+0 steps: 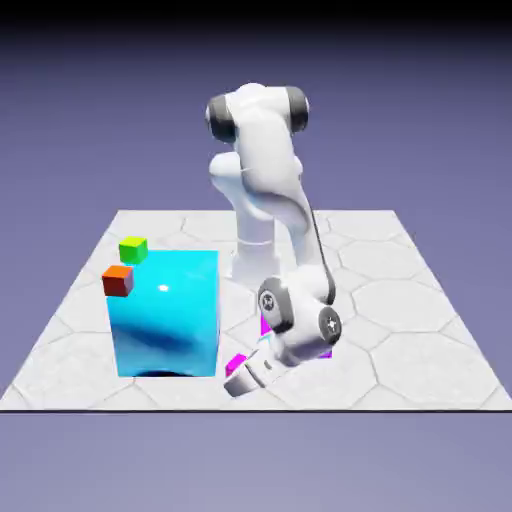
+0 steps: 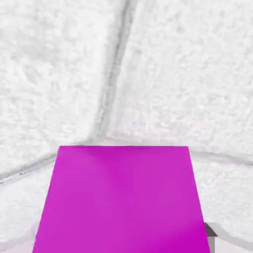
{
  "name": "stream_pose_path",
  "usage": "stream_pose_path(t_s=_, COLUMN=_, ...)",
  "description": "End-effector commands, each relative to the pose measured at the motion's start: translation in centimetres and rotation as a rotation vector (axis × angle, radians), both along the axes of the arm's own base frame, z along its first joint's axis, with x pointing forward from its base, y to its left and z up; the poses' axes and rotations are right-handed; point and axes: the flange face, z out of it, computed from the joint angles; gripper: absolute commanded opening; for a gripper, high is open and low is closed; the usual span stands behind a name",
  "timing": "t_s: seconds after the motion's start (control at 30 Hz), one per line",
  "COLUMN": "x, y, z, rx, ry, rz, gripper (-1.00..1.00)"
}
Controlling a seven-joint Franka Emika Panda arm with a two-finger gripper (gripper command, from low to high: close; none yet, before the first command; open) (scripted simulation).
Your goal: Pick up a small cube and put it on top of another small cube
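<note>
A small magenta cube (image 1: 237, 363) lies on the table near its front edge, and my gripper (image 1: 236, 377) is down at it with the arm bent low. In the hand view the magenta cube (image 2: 123, 197) fills the lower middle between my fingers, and only a grey fingertip (image 2: 213, 236) shows at its lower right, so the gripper is shut on it. The cube's lower part and the other finger are hidden. A small red cube (image 1: 118, 281) and a small green cube (image 1: 133, 249) sit at the exterior view's left, far from the gripper.
A big cyan cube (image 1: 167, 312) stands just left of the gripper in the exterior view, under the red cube. Another magenta shape (image 1: 266, 325) shows behind my wrist, mostly hidden. The table (image 1: 420, 330) has a hexagon-tiled white top.
</note>
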Motion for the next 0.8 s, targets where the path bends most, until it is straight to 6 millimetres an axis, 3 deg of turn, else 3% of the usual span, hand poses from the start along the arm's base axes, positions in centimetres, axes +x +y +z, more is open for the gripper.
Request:
stream_pose_path(t_s=0.0, x=0.5, y=0.7, z=1.5, rx=0.015, ry=-0.017, rz=-0.011, gripper=-1.00)
stream_pose_path(t_s=0.13, x=2.3, y=-6.7, z=9.1, rx=0.003, ry=-0.030, rz=-0.030, gripper=-1.00)
stream_pose_path(t_s=0.23, x=2.2, y=-12.1, z=15.0, rx=0.003, ry=-0.038, rz=-0.050, gripper=-1.00)
stream_pose_path(t_s=0.4, x=-0.5, y=-20.7, z=24.9, rx=0.022, ry=-0.053, rz=-0.091, gripper=-1.00)
stream_pose_path(t_s=0.43, x=-1.4, y=-22.9, z=26.0, rx=0.017, ry=-0.042, rz=-0.097, gripper=-1.00)
stream_pose_path(t_s=0.5, x=-3.3, y=-26.9, z=26.1, rx=-0.008, ry=0.004, rz=-0.103, gripper=-1.00)
stream_pose_path(t_s=0.53, x=-3.3, y=-26.9, z=26.1, rx=-0.008, ry=0.004, rz=-0.103, gripper=-1.00)
stream_pose_path(t_s=0.63, x=-5.2, y=-29.5, z=21.2, rx=-0.009, ry=0.004, rz=-0.102, gripper=-1.00)
stream_pose_path(t_s=0.67, x=-5.5, y=-29.8, z=20.6, rx=-0.008, ry=0.004, rz=-0.102, gripper=-1.00)
stream_pose_path(t_s=0.7, x=-5.5, y=-29.8, z=20.6, rx=-0.008, ry=0.004, rz=-0.102, gripper=1.00)
stream_pose_path(t_s=0.73, x=-5.5, y=-29.8, z=20.6, rx=-0.008, ry=0.004, rz=-0.102, gripper=1.00)
stream_pose_path(t_s=0.77, x=-4.8, y=-29.0, z=22.2, rx=-0.010, ry=0.004, rz=-0.103, gripper=1.00)
